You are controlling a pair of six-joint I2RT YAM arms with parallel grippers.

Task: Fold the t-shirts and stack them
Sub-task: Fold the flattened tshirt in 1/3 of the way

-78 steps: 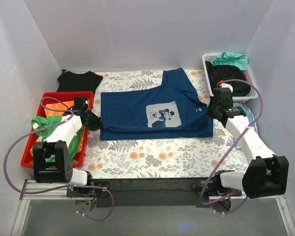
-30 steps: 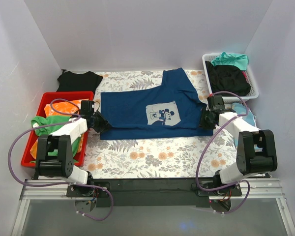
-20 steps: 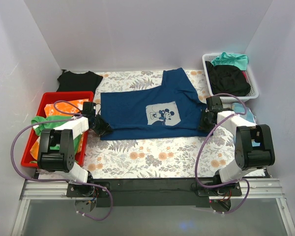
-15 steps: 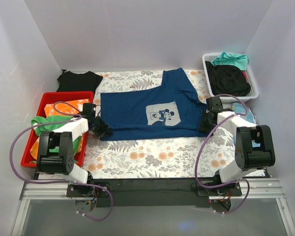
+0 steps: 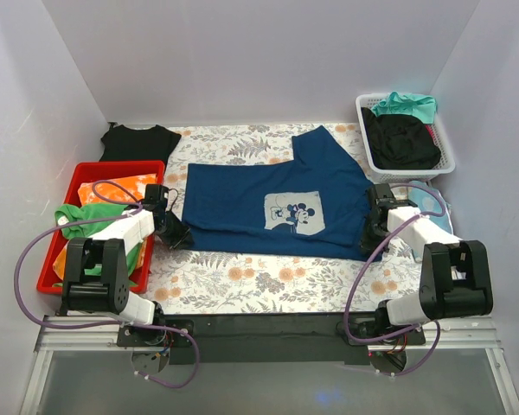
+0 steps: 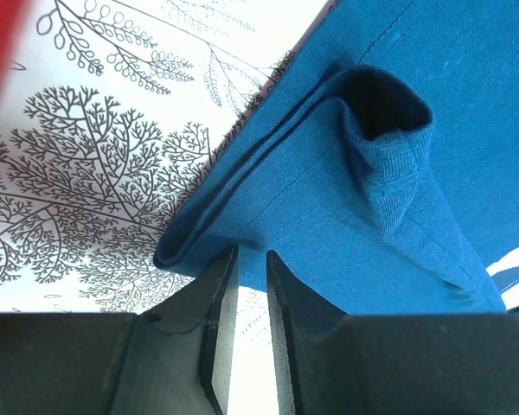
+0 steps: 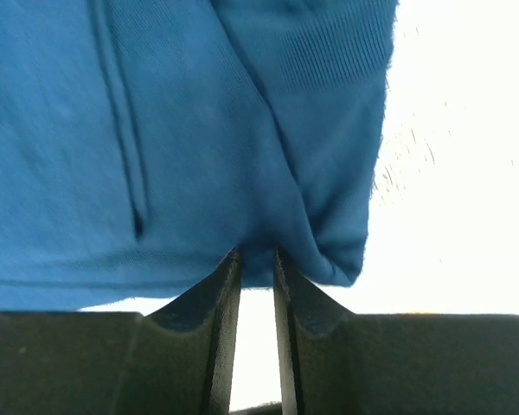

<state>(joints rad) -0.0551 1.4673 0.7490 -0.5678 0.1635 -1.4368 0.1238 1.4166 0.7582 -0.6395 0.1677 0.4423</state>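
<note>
**Two robot arms hover at the near corners of a navy t-shirt laid out for folding**

Nearest the camera, the left tool (image 5: 176, 233) and the right tool (image 5: 371, 237) sit low on the floral worktop (image 5: 242, 278). One is at each end of the near hem of the navy t-shirt (image 5: 242, 186). Each tool is slightly open over the cloth, not pinching a corner.

The shirt lies spread across the middle of the worktop, with its pale mouse print (image 5: 294, 213) facing up. Left of it is a red tray (image 5: 112, 163) holding green and orange garments. Further back, a black t-shirt (image 5: 138, 138) lies in the far-left corner. A white basket (image 5: 446, 143) at the far right holds another black shirt (image 5: 402, 138) and a teal shirt (image 5: 406, 105).

The step in hand looks like a later fold. To do it well, both corners should rise together and travel level, so the hem stays taut and the shirt does not skew or drag.

The overhead view shows the whole layout but hides the jaws. The left wrist view shows the fingers (image 6: 214, 303) slightly apart, and beyond them a doubled, bunched fold that could slip or carry extra layers. The right wrist view shows the fingers at the cloth's near edge, with the background washed out to white.
</note>
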